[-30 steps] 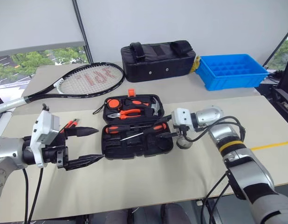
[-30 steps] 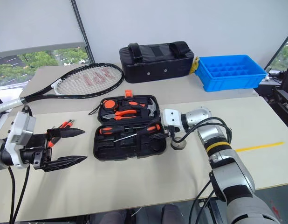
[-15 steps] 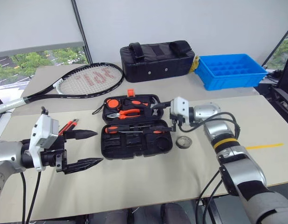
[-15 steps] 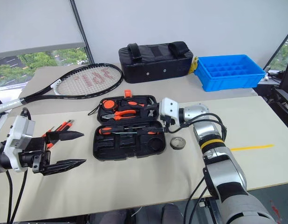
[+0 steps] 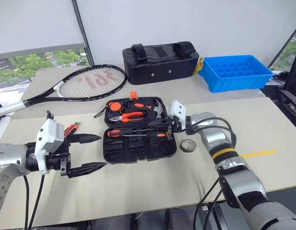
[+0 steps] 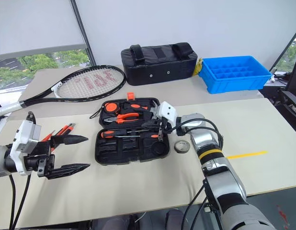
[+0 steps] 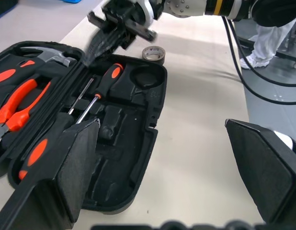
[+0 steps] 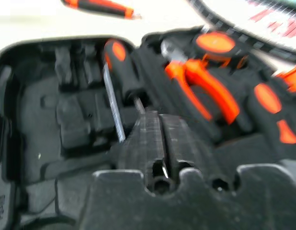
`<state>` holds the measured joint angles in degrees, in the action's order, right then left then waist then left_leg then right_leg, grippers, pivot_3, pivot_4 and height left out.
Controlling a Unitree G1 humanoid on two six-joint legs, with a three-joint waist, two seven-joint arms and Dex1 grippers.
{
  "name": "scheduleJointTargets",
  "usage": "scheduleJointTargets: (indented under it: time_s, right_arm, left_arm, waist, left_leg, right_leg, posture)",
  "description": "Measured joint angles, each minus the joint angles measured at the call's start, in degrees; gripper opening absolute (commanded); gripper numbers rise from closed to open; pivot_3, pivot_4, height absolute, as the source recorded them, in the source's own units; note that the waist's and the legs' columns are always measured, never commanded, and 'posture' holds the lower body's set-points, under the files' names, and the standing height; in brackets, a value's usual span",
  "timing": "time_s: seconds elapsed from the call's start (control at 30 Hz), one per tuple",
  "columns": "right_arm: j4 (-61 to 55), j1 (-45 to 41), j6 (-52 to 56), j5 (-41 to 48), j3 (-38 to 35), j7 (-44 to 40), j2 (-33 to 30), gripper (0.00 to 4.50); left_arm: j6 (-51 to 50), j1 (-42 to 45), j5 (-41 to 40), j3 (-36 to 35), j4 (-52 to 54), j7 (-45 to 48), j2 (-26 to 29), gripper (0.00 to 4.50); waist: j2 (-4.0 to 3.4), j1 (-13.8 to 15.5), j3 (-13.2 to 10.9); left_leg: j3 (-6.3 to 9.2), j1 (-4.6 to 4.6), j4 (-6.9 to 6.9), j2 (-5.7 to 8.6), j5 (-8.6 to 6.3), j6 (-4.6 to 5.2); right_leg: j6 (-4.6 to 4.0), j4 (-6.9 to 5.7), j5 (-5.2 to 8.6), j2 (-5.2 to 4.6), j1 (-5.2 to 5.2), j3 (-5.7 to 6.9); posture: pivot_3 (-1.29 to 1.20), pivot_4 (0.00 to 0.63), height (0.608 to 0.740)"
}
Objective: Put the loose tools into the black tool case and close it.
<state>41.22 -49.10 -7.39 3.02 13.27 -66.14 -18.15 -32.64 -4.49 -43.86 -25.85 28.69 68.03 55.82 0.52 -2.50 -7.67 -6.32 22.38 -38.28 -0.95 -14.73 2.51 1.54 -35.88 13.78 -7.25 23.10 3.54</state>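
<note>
The black tool case (image 5: pixel 138 149) lies open in the middle of the table, with pliers (image 5: pixel 131 116) and a hammer in its far half. Two screwdrivers (image 5: pixel 138 132) with red-and-black handles rest in its near half. My right gripper (image 5: pixel 160 125) hovers over the case's right end, shut, with nothing visible between its fingers (image 8: pixel 150 129). A small dark tape roll (image 5: pixel 188 145) sits on the table just right of the case. Slim red-and-black loose tools (image 5: pixel 71 129) lie left of the case, behind my left gripper (image 5: pixel 102 151), which is open and empty.
A tennis racket (image 5: pixel 90 81) lies at the back left. A black fabric bag (image 5: pixel 160 60) and a blue tray (image 5: pixel 236 72) stand along the back. A yellow line (image 5: pixel 256 154) marks the table at the right.
The screwdriver that lay slanted across the case's near half now rests straight in it. My right gripper moved left over the case and went from open to shut. The left arm stayed put.
</note>
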Motion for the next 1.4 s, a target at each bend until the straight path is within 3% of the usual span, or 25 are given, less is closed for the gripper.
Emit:
scheduleJointTargets:
  time_s: [0.3,0.53,0.67,0.83,1.0,1.13,1.4]
  right_arm:
    - [3.1,-3.2,-2.2,-8.7,6.2,2.0,-0.2,0.12]
    - [2.1,-1.9,-1.9,-6.6,3.7,3.9,1.4,0.12]
    - [-2.6,-1.3,3.8,0.7,-0.6,0.2,1.8,1.13]
    - [-16.3,-0.6,13.5,10.8,-6.5,-3.4,-0.8,2.87]
    - [-28.3,5.0,21.9,16.1,-7.2,-3.7,-2.5,4.36]
    - [-33.9,8.4,26.2,18.2,-7.2,-3.7,-4.4,4.36]
    - [-42.2,10.4,32.5,23.1,-7.9,-2.2,-6.2,4.36]
  left_arm:
    - [0.2,-3.2,1.2,-0.6,0.1,-1.1,-0.2,4.50]
    - [1.3,-4.1,3.5,-2.2,-0.7,-5.5,-2.6,4.50]
    - [1.1,-1.0,4.6,-2.4,-4.8,-12.0,-5.6,4.50]
    - [3.9,0.4,10.2,-3.0,-14.7,-18.8,-8.3,4.50]
    - [12.3,4.9,18.1,-3.9,-34.0,-23.2,-7.9,4.50]
    - [19.0,8.3,22.4,-3.5,-47.2,-23.2,-7.1,4.50]
    - [31.7,23.8,28.1,1.8,-74.8,-18.7,-4.6,4.50]
  waist:
    - [0.00,0.0,0.0]
    - [0.01,0.1,0.0]
    - [-0.02,0.1,0.0]
    - [0.01,0.1,0.0]
    - [0.02,0.4,0.0]
    - [0.14,0.4,-0.1]
    - [0.37,1.5,0.0]
  left_leg:
    - [-0.02,-0.27,0.00,-0.01,-0.01,-0.02]
    - [0.02,-0.41,0.00,-0.02,0.00,-0.09]
    - [0.06,-0.20,0.01,-0.02,0.05,-0.16]
    - [0.05,-0.18,0.10,-0.03,-0.02,-0.07]
    - [0.04,-0.15,0.24,-0.03,-0.04,-0.06]
    - [-0.02,-0.08,0.25,0.00,-0.08,-0.02]
    - [-0.04,-0.09,0.25,-0.01,-0.08,-0.02]
  right_leg:
    - [-0.05,0.03,0.03,-0.02,-0.15,-0.02]
    - [-0.14,-0.06,0.01,-0.09,-0.27,0.02]
    - [-0.22,-0.18,-0.04,-0.08,-0.01,0.01]
    - [-0.21,-0.13,-0.05,-0.15,0.02,0.11]
    - [-0.21,-0.06,-0.05,-0.20,0.10,0.26]
    - [-0.20,-0.04,-0.06,-0.32,0.14,0.35]
    - [-0.23,-0.03,-0.08,-0.34,0.17,0.54]
  posture:
    - [0.00,0.150,0.740]
    - [0.00,0.150,0.740]
    - [0.00,0.150,0.740]
    - [0.00,0.150,0.740]
    - [0.00,0.150,0.740]
    - [0.00,0.150,0.740]
    - [0.00,0.150,0.740]
